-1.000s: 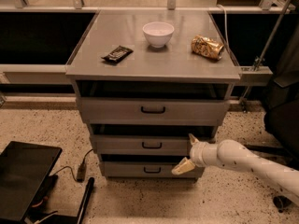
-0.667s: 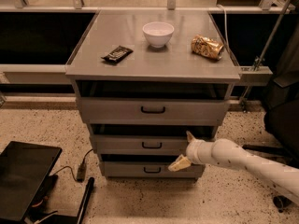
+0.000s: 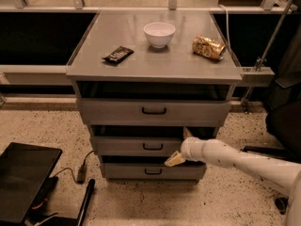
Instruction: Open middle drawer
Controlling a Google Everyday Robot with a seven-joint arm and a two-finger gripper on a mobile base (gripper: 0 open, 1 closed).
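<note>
The grey cabinet has three drawers. The middle drawer (image 3: 127,146) is the second one, shallow, with a small black bar handle (image 3: 153,147) at its front centre. It stands about flush with the drawer below. My gripper (image 3: 181,146) comes in from the right on a white arm (image 3: 235,160). It sits at the right part of the middle drawer's front, a short way right of the handle. It is open: one cream finger (image 3: 187,133) points up at the drawer's top edge, the other (image 3: 174,160) lies at its lower edge. It holds nothing.
On the cabinet top (image 3: 155,60) lie a white bowl (image 3: 159,34), a dark snack bar (image 3: 118,54) and a gold can on its side. The taller top drawer (image 3: 117,111) and the bottom drawer (image 3: 127,171) are shut. A black case (image 3: 23,180) and cables lie on the floor at left.
My gripper has moved left along the middle drawer's front, closer to the handle. The drawers have not moved.
</note>
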